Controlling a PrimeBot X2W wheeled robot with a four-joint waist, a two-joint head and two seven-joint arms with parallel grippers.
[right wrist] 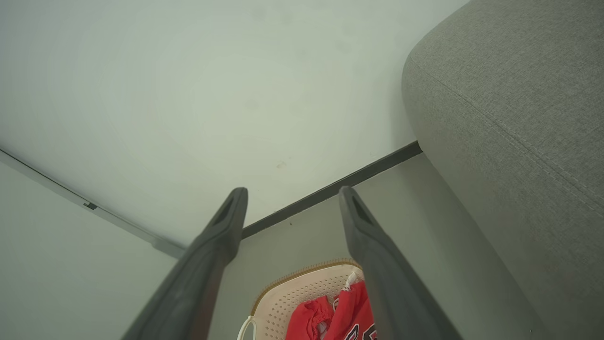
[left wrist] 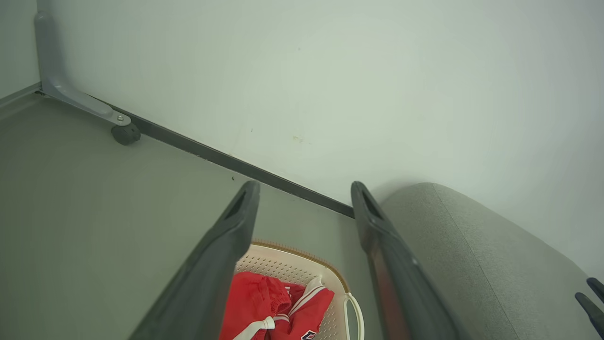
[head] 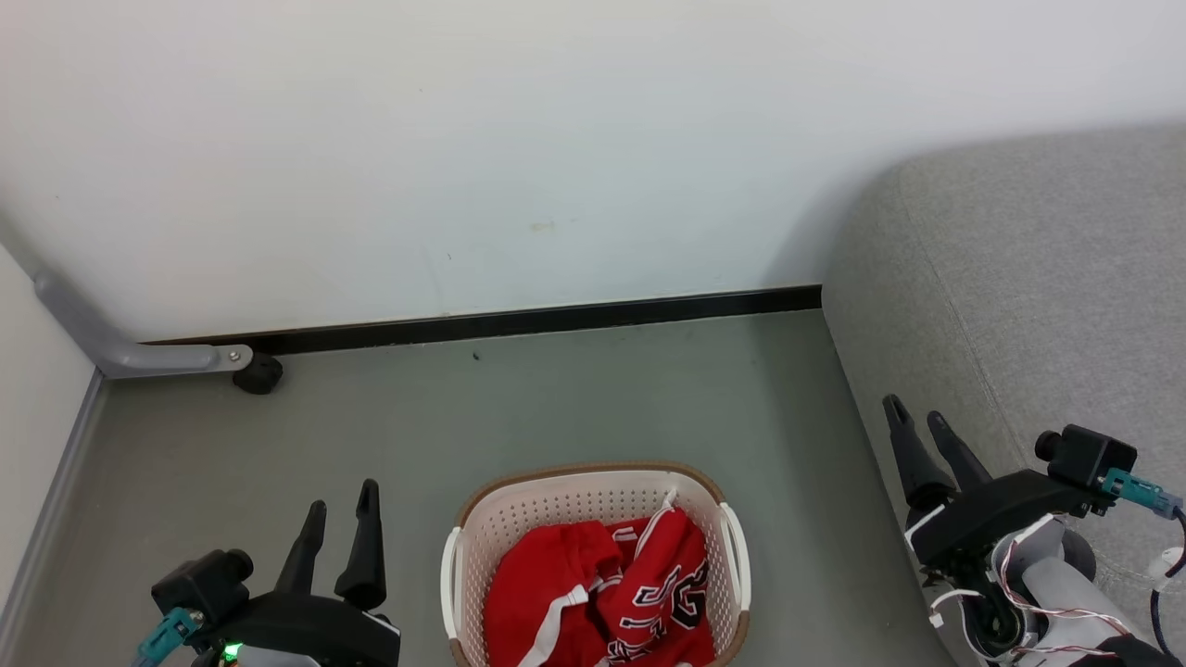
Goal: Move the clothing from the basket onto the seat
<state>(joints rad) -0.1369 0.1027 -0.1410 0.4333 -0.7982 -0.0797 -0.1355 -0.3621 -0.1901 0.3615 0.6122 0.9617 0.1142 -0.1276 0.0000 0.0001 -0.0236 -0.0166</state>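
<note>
Red clothing (head: 602,593) with white trim and black-and-white lettering lies crumpled in the cream perforated basket (head: 519,514) on the floor at the bottom middle. The clothing (left wrist: 269,304) and basket (left wrist: 302,264) also appear between my left fingers, and the clothing (right wrist: 330,316) and basket (right wrist: 292,293) between my right ones. The grey seat (head: 1038,278) rises at the right. My left gripper (head: 341,505) is open, left of the basket and apart from it. My right gripper (head: 917,412) is open in front of the seat, right of the basket. Both hold nothing.
A white wall with a black baseboard (head: 519,322) runs behind the basket. At the left, a grey metal leg with a black foot (head: 258,372) rests on the grey floor (head: 574,398). The seat (left wrist: 472,264) edge stands close to the basket's right side.
</note>
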